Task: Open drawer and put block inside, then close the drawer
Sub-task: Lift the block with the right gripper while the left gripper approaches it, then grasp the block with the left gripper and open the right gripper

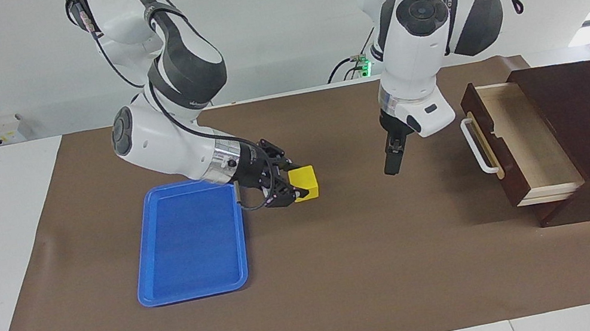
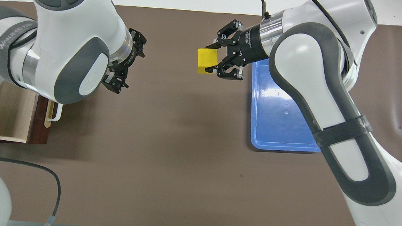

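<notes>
The right pincer [image 1: 291,186] grips the block [image 1: 304,183] just beside the blue tray [image 1: 189,251], well apart from the open drawer [image 1: 516,145] at the left arm's end of the bench [image 1: 351,277], near which the left pincer [image 1: 393,163] moves, fully open.

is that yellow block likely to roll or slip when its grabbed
The block probably won't roll: it is a flat-faced cube. It looks rigid, keeping its shape in the right claw. Its smooth, plastic-looking faces could be a bit slippery. The left claw moves over the mat.
</notes>
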Robot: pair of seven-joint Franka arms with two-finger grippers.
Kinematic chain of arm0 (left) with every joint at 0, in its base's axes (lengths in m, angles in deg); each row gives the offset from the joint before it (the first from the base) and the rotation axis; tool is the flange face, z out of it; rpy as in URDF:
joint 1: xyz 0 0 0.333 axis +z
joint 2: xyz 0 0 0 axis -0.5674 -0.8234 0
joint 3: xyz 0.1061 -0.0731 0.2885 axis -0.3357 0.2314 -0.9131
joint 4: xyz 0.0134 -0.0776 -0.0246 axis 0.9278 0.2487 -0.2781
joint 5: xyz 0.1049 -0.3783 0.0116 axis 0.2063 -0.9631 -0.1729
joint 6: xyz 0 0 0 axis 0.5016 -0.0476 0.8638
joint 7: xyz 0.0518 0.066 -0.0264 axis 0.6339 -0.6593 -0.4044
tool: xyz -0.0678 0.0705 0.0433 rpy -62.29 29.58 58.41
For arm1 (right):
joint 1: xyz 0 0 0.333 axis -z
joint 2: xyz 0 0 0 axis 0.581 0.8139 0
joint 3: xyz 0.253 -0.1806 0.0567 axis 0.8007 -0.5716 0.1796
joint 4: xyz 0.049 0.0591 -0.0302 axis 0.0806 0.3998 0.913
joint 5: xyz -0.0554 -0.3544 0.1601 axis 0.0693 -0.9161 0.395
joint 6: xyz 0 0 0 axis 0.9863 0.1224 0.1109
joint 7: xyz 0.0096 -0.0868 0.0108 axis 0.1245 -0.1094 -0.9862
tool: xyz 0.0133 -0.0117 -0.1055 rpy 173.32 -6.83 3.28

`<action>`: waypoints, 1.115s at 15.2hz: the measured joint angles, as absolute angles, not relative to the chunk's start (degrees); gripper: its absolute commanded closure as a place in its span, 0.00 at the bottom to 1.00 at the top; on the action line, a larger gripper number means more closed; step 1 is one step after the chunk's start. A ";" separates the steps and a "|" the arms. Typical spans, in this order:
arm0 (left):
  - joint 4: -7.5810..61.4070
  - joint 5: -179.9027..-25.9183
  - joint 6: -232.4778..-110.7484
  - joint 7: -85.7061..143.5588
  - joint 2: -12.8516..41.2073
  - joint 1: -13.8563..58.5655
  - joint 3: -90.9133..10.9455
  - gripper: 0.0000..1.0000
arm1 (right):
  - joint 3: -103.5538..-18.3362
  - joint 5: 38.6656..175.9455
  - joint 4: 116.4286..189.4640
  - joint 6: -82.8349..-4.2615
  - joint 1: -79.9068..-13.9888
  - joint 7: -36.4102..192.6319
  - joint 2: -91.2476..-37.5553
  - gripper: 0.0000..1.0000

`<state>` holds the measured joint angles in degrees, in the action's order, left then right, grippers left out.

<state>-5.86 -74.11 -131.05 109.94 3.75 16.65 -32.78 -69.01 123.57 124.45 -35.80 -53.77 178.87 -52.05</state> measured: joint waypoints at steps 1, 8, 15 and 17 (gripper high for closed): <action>-6.89 -74.15 -131.28 114.24 3.27 16.20 -32.79 0.02 | -68.97 123.66 124.45 -35.80 -54.07 178.87 -52.05 1.00; -11.19 -76.08 -131.15 130.95 1.05 13.13 -32.84 0.05 | -68.93 123.66 124.46 -37.82 -56.26 178.91 -52.05 1.00; -11.41 -76.64 -130.42 132.71 0.72 11.52 -32.89 0.05 | -68.88 123.66 124.46 -42.73 -59.78 179.52 -52.05 1.00; -11.41 -76.49 -130.36 133.00 0.69 11.15 -32.99 0.05 | -68.95 123.66 124.50 -43.91 -60.54 179.99 -52.05 1.00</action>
